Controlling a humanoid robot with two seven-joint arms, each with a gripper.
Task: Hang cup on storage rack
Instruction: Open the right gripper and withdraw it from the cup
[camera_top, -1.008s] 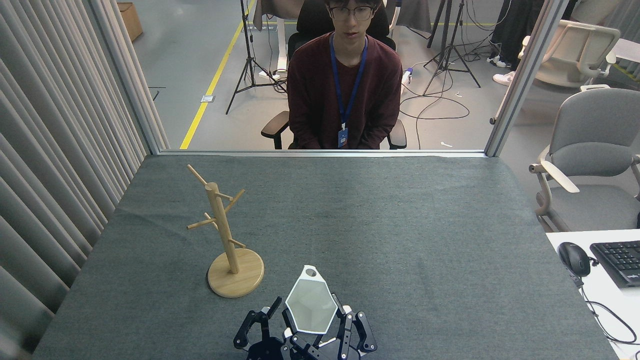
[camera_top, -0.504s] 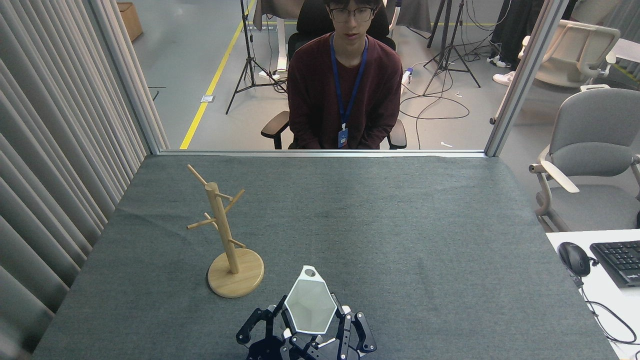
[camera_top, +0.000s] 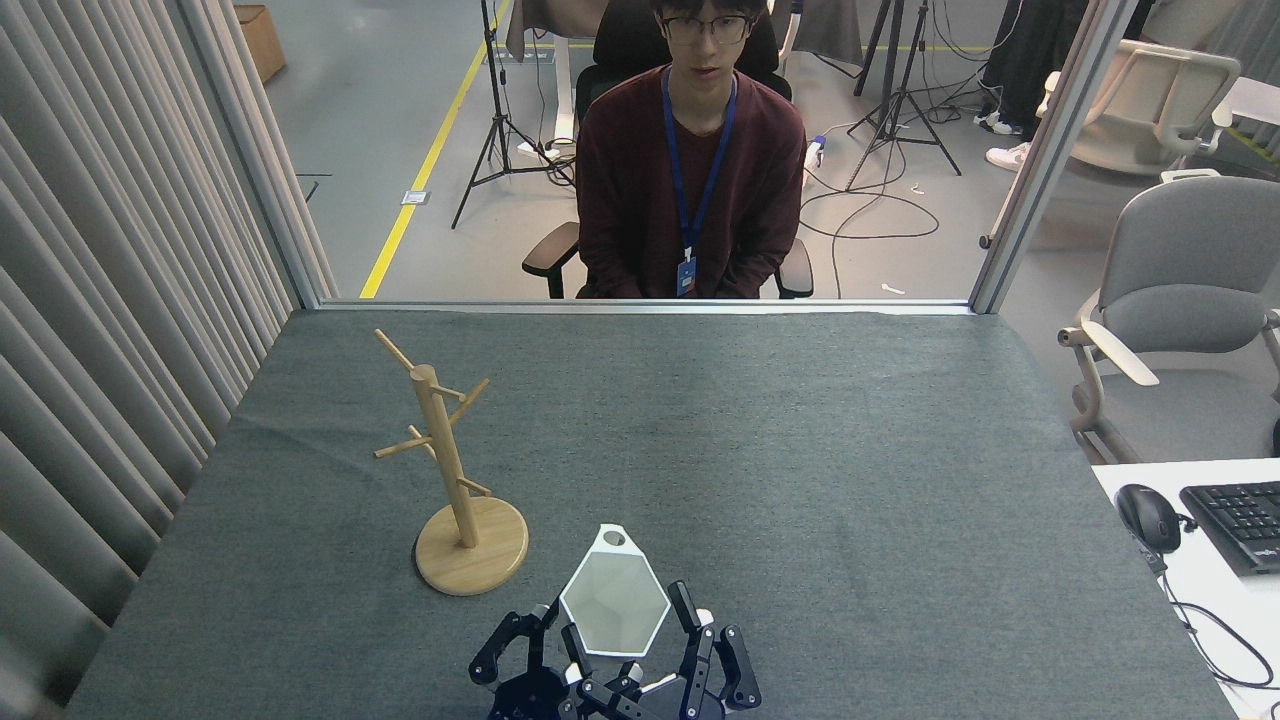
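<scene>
In the head view, the left gripper (camera_top: 625, 614) comes up from the near edge of the grey table (camera_top: 850, 430), a little left of centre. Its dark fingers (camera_top: 686, 608) close on either side of the cup (camera_top: 613, 618), so it is grasping the cup. The cup sits between the fingers with its open mouth turned up toward the camera. Inside it only its own pale facets show. Its small tab with the round hole (camera_top: 617, 540) points toward the far side, clear of the fingers. The wooden rack (camera_top: 445, 450) stands upright on its round base to the left of the cup and slightly farther away. It is near the cup but not touching it, and its pegs are bare. A person (camera_top: 690, 170) sits in a chair beyond the table's far edge.
</scene>
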